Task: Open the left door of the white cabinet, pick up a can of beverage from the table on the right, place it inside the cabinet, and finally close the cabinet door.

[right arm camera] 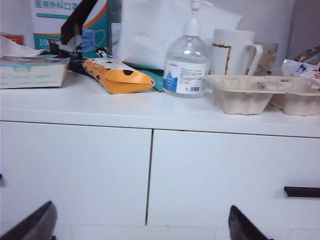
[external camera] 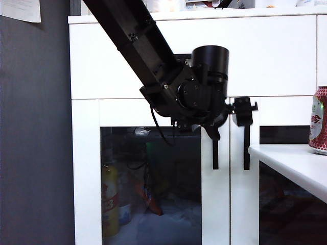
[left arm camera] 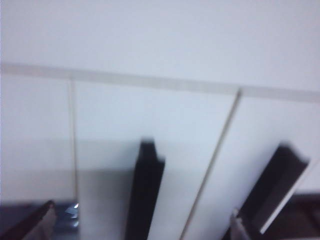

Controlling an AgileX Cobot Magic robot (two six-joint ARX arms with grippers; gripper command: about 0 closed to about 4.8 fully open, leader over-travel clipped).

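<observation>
White fills most of the room from where I stand: the white cabinet (external camera: 153,61) rises at the back, its left door (external camera: 153,178) shut, with bottles and packets dimly visible through the dark glass. At the right edge the table (external camera: 291,161) juts in, and the can of beverage (external camera: 319,120) stands upright near its far end, half cut off by the frame.

A black arm slants down from the upper left, and the left gripper (external camera: 232,122) hangs just in front of the door frames, near the tops of the two vertical bar handles (external camera: 215,153). In the left wrist view its fingers (left arm camera: 35,222) stand wide apart with nothing between them, the left door's handle (left arm camera: 145,195) lying between and beyond them.

That handle looks stiff and slim, so I would judge a pinch across the middle of the bar the surest hold; the door should swing on its hinges without much force. The can is probably light, smooth and a little slippery, best taken around its middle.

The right gripper (right arm camera: 145,225) does not appear in the exterior view; its own camera shows its tips spread and empty, facing the cluttered cabinet top and the drawer fronts. The left wrist picture is blurred, and whether the fingers touch the door I cannot tell.
</observation>
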